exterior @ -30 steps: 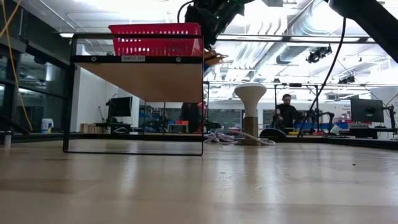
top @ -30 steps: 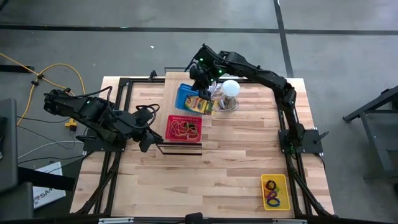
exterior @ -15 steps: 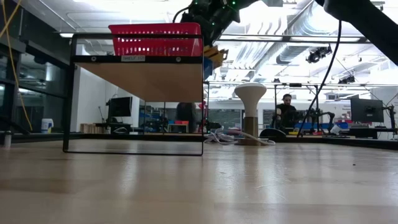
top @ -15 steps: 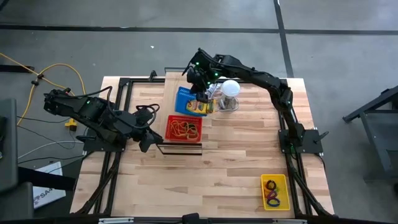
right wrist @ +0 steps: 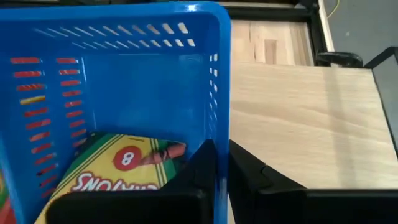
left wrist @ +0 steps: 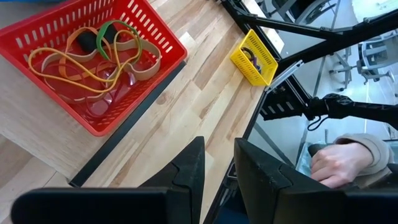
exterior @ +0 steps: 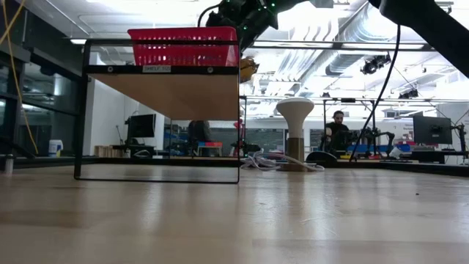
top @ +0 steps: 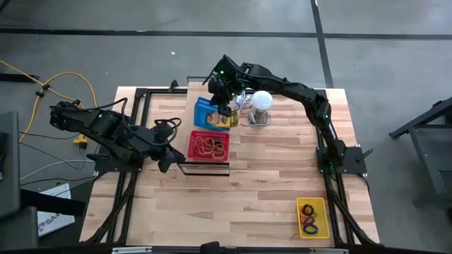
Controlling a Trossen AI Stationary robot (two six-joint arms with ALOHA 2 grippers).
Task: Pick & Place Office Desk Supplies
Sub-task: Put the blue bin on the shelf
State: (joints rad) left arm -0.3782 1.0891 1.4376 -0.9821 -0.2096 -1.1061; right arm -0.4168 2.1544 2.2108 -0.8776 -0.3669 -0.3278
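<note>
My right gripper [top: 226,108] is shut on the blue basket [top: 210,113] at the far end of the pale board [top: 201,95]. A yellow-orange printed pack [right wrist: 118,165] lies inside the basket. The red basket [top: 209,144] holds tan, green and black rubber bands [left wrist: 99,59] and stands on the board's near part. The yellow basket [top: 311,217] with coloured clips sits at the table's near right corner. My left gripper [top: 167,158] waits beside the board's left edge, fingers slightly open [left wrist: 219,168], touching nothing. My right gripper pinches the blue basket's side wall at its rim [right wrist: 221,134], the side away from the red basket. One finger [right wrist: 202,165] is inside the basket and the other [right wrist: 252,171] is outside. The fingers come from above, pointing down. Whether the basket's bottom rests on the board I cannot tell.
A white ball-like object [top: 262,100] with a grey cable stands just right of the blue basket. The board is raised on a black frame [exterior: 157,176]. A person's hand [left wrist: 339,162] shows beyond the table's near edge. Bare wood [top: 268,176] lies between the board and the yellow basket.
My right gripper has moved toward the table's left edge, taking the blue basket with it away from the white ball and along the board's far end. Its hold has stayed the same.
</note>
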